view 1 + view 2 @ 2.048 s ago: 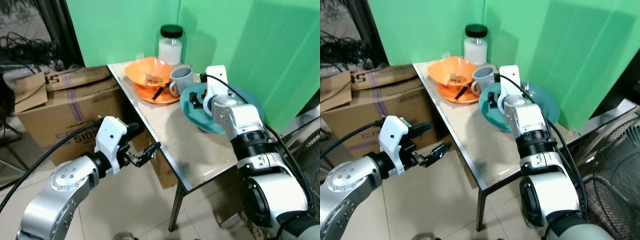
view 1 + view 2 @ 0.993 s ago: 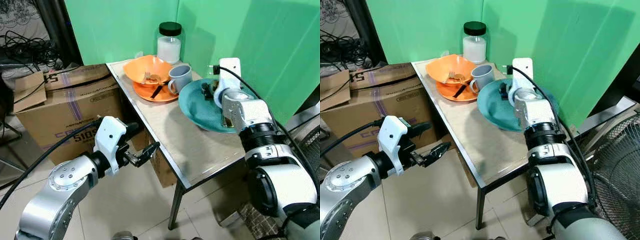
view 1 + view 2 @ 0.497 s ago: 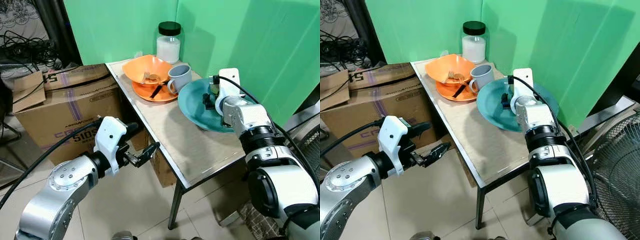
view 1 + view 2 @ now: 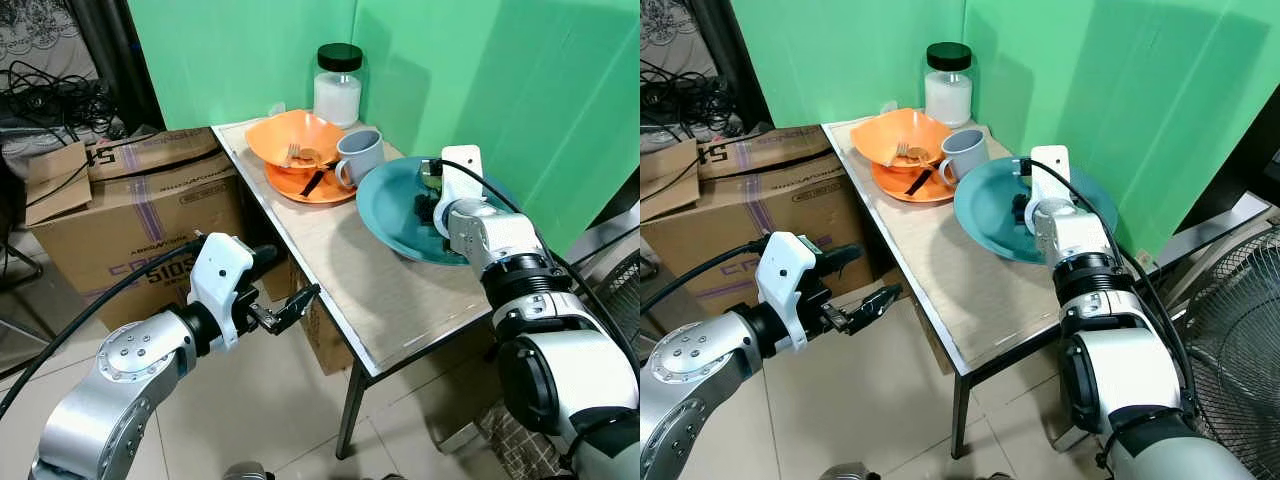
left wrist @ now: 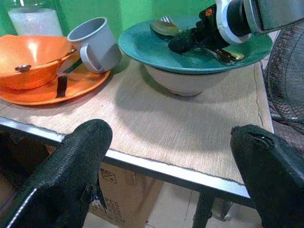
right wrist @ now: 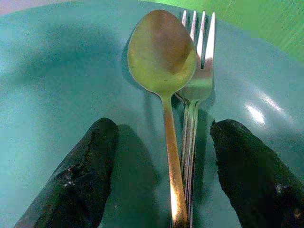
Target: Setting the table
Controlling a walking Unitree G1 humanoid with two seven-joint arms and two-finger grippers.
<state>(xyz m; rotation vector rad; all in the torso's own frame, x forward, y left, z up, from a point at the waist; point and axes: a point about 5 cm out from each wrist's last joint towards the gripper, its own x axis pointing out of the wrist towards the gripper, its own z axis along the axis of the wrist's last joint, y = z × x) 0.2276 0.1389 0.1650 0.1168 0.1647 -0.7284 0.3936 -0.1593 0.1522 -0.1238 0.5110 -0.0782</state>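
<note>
A teal plate [image 4: 385, 215] rests on a pale bowl [image 5: 183, 85] at the right side of the small table [image 4: 350, 285]. A spoon [image 6: 161, 45] and a fork [image 6: 200, 71] lie side by side on the plate. My right gripper [image 6: 165, 128] is open low over the plate, one black finger [image 6: 88, 166] on each side of the two handles, touching neither. It is also seen in the head view, right gripper [image 4: 428, 203]. My left gripper [image 4: 292, 275] hangs open and empty beside the table's left edge, over the floor.
At the table's back stand an orange bowl [image 4: 295, 140] on an orange plate [image 4: 322, 190], a grey mug [image 4: 362, 155] and a black-lidded jar [image 4: 338, 85]. A cardboard box [image 4: 130, 210] sits left of the table, a fan [image 4: 1230, 330] on the right, green screens behind.
My right gripper has shifted across the teal plate toward its right side and come down at the spoon and fork. The left arm has stayed where it was.
</note>
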